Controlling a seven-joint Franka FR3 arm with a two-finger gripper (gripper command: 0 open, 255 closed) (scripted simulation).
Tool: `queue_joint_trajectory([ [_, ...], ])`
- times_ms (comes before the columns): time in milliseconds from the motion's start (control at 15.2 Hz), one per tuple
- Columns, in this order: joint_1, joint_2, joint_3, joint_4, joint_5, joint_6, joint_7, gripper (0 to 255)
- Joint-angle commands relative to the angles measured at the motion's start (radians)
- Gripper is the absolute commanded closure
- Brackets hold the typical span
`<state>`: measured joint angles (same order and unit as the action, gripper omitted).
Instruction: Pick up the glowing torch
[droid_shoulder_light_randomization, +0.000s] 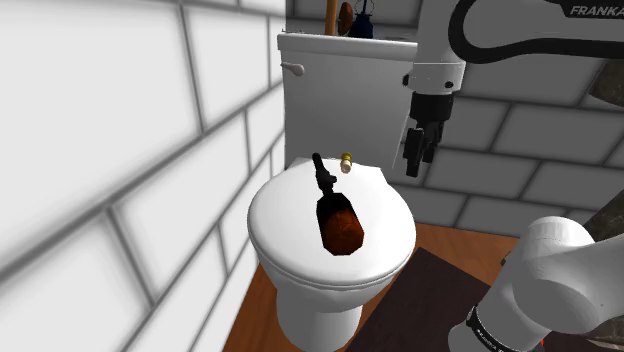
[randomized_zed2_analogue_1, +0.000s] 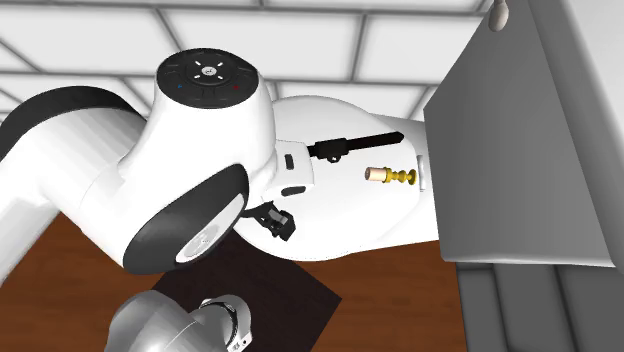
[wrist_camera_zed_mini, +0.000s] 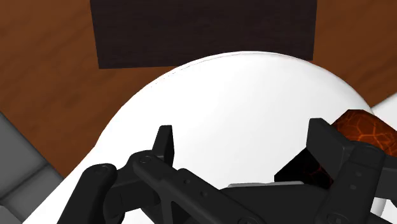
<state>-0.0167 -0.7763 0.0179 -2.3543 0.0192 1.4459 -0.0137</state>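
The torch (droid_shoulder_light_randomization: 335, 215) lies flat on the closed white toilet lid (droid_shoulder_light_randomization: 390, 215). It has a thin black handle (randomized_zed2_analogue_1: 350, 145) pointing toward the tank and a dark orange, cracked-looking head (wrist_camera_zed_mini: 366, 127). My black gripper (droid_shoulder_light_randomization: 413, 163) hangs in the air above the lid's edge, off to the shoulder view's right of the torch. In the wrist view the gripper (wrist_camera_zed_mini: 245, 146) is open, with bare white lid between its fingers, and the torch head shows just outside one finger (wrist_camera_zed_mini: 324, 143). In the second exterior view my arm covers the torch head, and the gripper (randomized_zed2_analogue_1: 280, 222) peeks out beneath the arm.
A small gold candlestick-like piece (droid_shoulder_light_randomization: 347, 160) lies on the lid near the hinge, beside the handle tip. The toilet tank (droid_shoulder_light_randomization: 340, 90) rises behind it. A dark grey block wall closes in behind and a white one at the shoulder view's left. A dark mat (wrist_camera_zed_mini: 203, 32) lies on the wooden floor.
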Motion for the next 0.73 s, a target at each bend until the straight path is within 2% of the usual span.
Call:
queue_joint_trajectory([
  [0,0.000,0.000,0.000,0.000,0.000,0.000,0.000,0],
  [330,-0.041,0.153,0.079,0.029,0.059,0.134,0.208,0],
  [660,-0.082,0.326,0.141,0.094,0.084,0.255,0.410,0],
])
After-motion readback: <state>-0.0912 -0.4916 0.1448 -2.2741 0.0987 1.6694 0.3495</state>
